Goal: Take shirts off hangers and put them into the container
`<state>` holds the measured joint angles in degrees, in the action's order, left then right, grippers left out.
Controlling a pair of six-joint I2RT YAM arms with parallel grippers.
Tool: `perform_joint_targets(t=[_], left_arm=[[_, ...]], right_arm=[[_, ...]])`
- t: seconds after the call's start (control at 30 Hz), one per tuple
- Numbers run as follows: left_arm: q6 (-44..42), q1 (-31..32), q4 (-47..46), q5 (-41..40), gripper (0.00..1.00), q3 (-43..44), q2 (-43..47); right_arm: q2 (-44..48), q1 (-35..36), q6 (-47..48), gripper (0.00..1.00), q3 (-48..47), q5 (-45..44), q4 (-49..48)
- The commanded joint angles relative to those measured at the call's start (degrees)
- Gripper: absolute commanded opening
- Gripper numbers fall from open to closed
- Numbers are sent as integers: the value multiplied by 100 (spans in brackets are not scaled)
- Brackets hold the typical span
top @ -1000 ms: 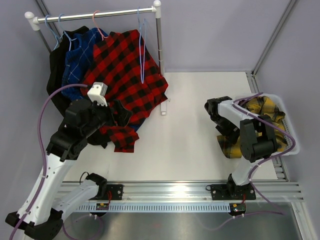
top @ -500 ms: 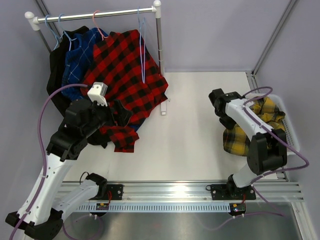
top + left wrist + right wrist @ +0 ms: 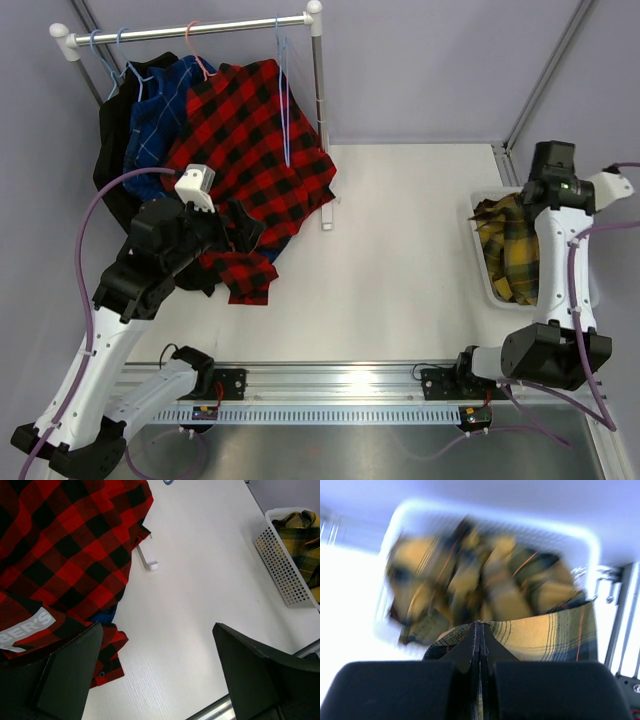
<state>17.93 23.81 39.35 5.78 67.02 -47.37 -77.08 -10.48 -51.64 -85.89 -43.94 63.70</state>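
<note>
Your right gripper [image 3: 477,625] is pinched on a fold of the yellow plaid shirt [image 3: 545,630], above the basket [image 3: 282,565]; the rest lies inside it. Your left gripper [image 3: 156,645] is spread wide, well left of the basket, by the red plaid shirt [image 3: 60,540].

From high behind the two white robot arms [image 3: 110,330], the overhead camera looks down on the whole white bench [image 3: 400,250], with the silver clothes rail [image 3: 190,27] far left and the white lattice plastic basket [image 3: 495,296] at the right edge. The left wrist camera peers past its dark left claw [image 3: 157,626], close over the red-and-black plaid flannel shirt [image 3: 65,540], across the bench to that same basket. The right wrist camera, above its right claw [image 3: 477,625], faces down into the basket, blurred, at the yellow-and-black plaid flannel shirt [image 3: 485,580].
</note>
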Motion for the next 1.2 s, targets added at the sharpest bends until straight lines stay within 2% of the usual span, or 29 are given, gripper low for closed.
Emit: perform_joint_targets(t=[0.0, 0.2, 0.37, 0.63, 0.8, 0.83, 0.9, 0.93, 0.97, 1.07, 1.17], left_arm=[[0, -17, -156, 72, 99, 188, 18], [8, -17, -147, 63, 99, 162, 44], [52, -17, -147, 72, 99, 118, 62], [96, -17, -103, 11, 99, 92, 62], [96, -17, -86, -24, 99, 144, 53], [105, -17, -86, -33, 99, 153, 36], [105, -17, -86, -33, 99, 197, 9], [105, -17, -86, -33, 99, 214, 0], [114, -17, -86, -33, 99, 223, -17], [96, -17, -86, -42, 99, 285, -70], [70, -17, -94, -51, 99, 338, -123]], right_arm=[[-35, -682, 277, 0, -174, -255, -314], [-808, -1245, 14, 0, 291, -141, -490], [-1720, -1255, -241, 0, 687, 122, -736], [-3277, -1255, -171, 0, 450, 650, -702], [-3130, -1255, 92, 16, 257, 422, -640], [-2946, -1263, 127, 31, 178, 317, -501], [-2735, -1263, 363, 51, -85, 272, -403], [-2446, -1255, 426, 64, -173, 211, -307], [-2270, -1255, 487, 70, -287, 193, -314], [-1559, -1220, 1032, 82, -358, 403, -559], [-968, -1088, 1865, 86, -289, 957, -991]])
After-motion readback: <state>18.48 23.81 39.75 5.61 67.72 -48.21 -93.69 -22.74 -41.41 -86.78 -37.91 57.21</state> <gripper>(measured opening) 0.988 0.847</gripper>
